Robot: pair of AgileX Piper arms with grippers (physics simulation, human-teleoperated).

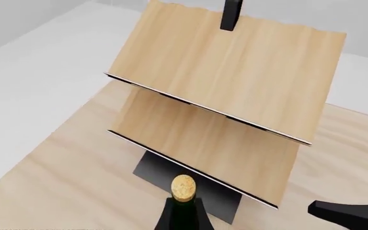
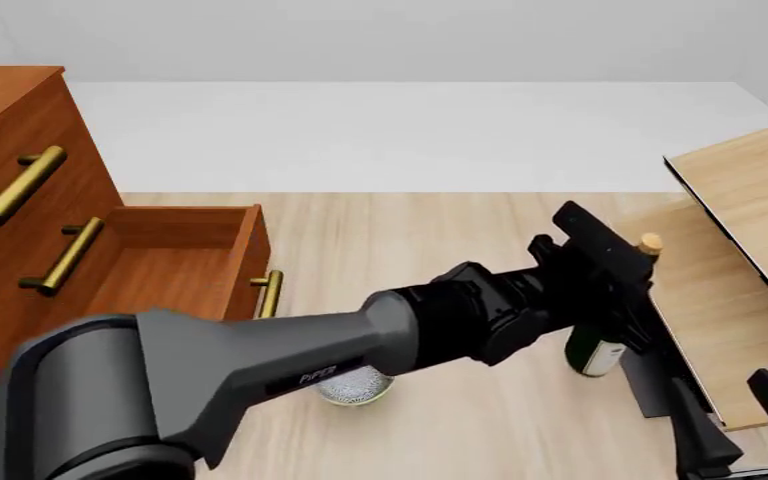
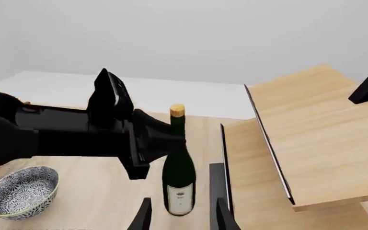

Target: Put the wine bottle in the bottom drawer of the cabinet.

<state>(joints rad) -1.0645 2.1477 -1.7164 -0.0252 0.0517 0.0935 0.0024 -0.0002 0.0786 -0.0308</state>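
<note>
Reaching across the table (image 2: 398, 230), my left arm is bringing its gripper (image 3: 165, 139) around the wine bottle (image 3: 178, 177), though whether the fingers are clamping the glass I cannot tell. That bottle is standing upright beside the pale wood panels (image 2: 758, 200), well apart from the cabinet (image 2: 11, 130), whose bottom drawer (image 2: 157, 270) is hanging open to receive it, while my right gripper (image 3: 180, 215) is waiting spread open near its base.

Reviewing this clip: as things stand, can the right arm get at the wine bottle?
Probably yes. The wine bottle stands straight ahead of the open right gripper, but the left gripper is already at the bottle, crowding that side, and the pale wood panels flank the other.
</note>
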